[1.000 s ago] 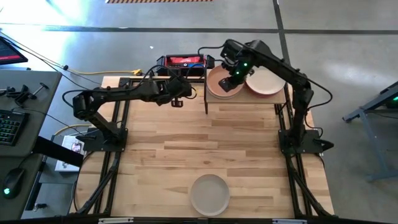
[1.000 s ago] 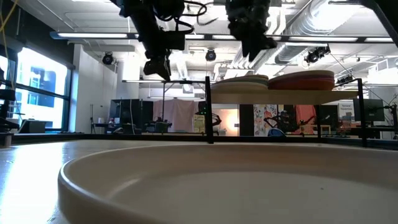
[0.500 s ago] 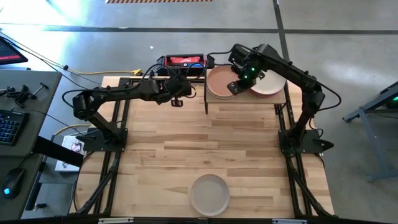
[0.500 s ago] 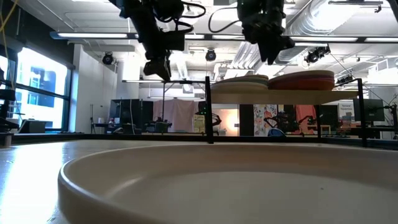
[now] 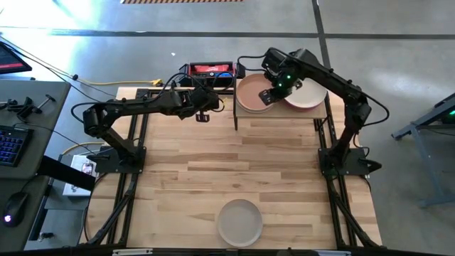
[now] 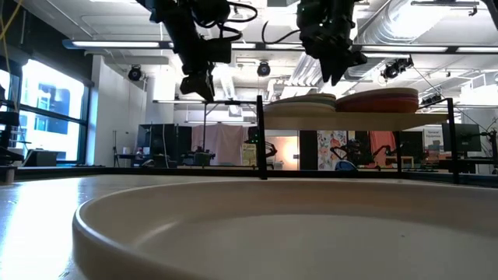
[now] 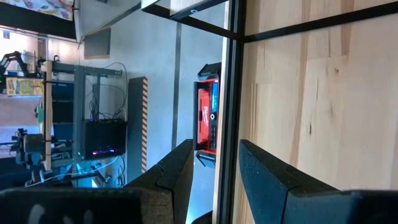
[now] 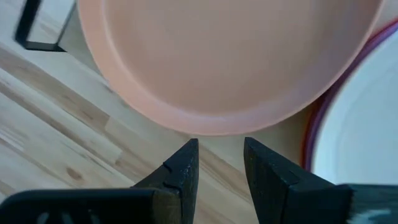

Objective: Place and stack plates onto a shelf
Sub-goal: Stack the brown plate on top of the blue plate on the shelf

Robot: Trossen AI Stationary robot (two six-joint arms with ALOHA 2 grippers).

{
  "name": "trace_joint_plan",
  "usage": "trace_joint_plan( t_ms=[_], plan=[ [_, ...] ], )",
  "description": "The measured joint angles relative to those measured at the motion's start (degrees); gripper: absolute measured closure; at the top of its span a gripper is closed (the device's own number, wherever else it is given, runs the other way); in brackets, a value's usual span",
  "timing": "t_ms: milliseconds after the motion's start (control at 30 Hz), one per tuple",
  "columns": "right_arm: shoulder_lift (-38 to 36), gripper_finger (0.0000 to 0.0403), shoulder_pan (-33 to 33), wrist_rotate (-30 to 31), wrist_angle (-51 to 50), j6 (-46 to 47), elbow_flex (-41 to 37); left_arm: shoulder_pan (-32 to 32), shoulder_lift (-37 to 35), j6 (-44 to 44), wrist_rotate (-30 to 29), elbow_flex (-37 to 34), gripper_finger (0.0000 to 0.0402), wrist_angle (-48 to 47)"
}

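High view: the right gripper (image 5: pixel 269 93) is hovering over the shelf (image 5: pixel 316 112), between two plate stacks (peach plate (image 5: pixel 250 92) leftward); one cream plate (image 5: pixel 239 222) is lying on the surface (image 5: pixel 213 156). Right wrist view: fingers (image 8: pixel 181 169) are sitting slightly parted, holding nothing.

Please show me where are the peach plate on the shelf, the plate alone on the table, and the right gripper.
peach plate (image 5: pixel 250 92): high view, on its bare inner face.
lone plate (image 5: pixel 239 222): high view, centre of its inside.
right gripper (image 8: pixel 219 163): right wrist view, the gap between its two fingertips.
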Motion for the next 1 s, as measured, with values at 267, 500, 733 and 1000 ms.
trace_joint_plan(
  t_ms=[267,500,733,1000],
  plan=[
    [1.7,0.0297,0.0,0.0,-0.1,-0.9,0.0,0.0,0.0,0.0,0.0,0.0,0.0284,0.0],
    [1.7,0.0297,0.1,0.2,-0.1,0.5,-0.1,0.0,0.0,0.0,0.0,0.0,0.0284,0.0],
    [1.6,0.0297,0.4,0.0,0.7,1.6,-5.0,0.0,0.0,0.0,0.0,0.0,0.0284,0.0],
    [1.7,0.0309,0.6,0.0,0.4,1.6,-2.8,0.0,0.0,0.0,0.0,0.0,0.0284,0.0]
  ],
)
